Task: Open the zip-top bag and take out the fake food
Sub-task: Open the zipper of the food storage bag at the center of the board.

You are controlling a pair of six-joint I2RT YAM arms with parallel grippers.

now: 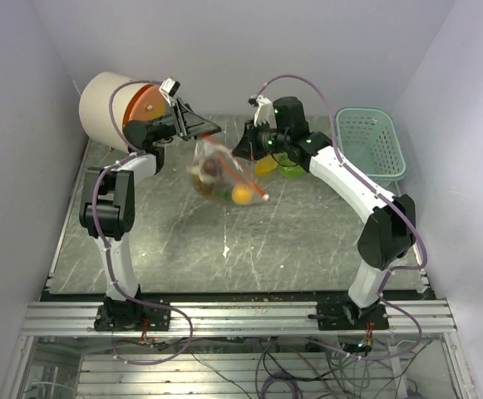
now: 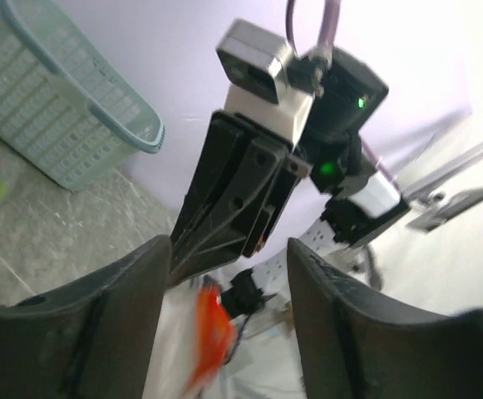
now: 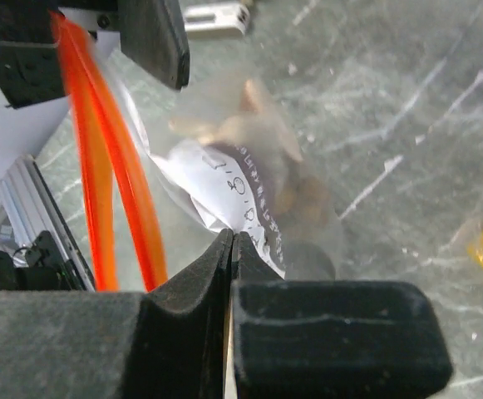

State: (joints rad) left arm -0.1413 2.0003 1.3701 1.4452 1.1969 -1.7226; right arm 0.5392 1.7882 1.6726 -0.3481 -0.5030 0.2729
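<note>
The clear zip-top bag (image 1: 216, 170) hangs above the table between my two grippers, its red-orange zip strip (image 3: 100, 191) running across its mouth. An orange fruit (image 1: 241, 195) and brown lumps (image 3: 308, 208) of fake food sit inside it. My right gripper (image 1: 248, 148) is shut on a fold of the bag's plastic (image 3: 231, 241). My left gripper (image 1: 201, 131) is at the bag's top left. Its fingers stand apart in the left wrist view (image 2: 229, 249), with the blurred zip strip (image 2: 206, 332) between them.
A pale teal basket (image 1: 372, 145) stands at the back right and shows in the left wrist view (image 2: 58, 108). A yellow piece (image 1: 266, 166) and a green piece (image 1: 291, 169) lie on the table under the right arm. A tan cylinder with an orange face (image 1: 108, 104) stands at the back left.
</note>
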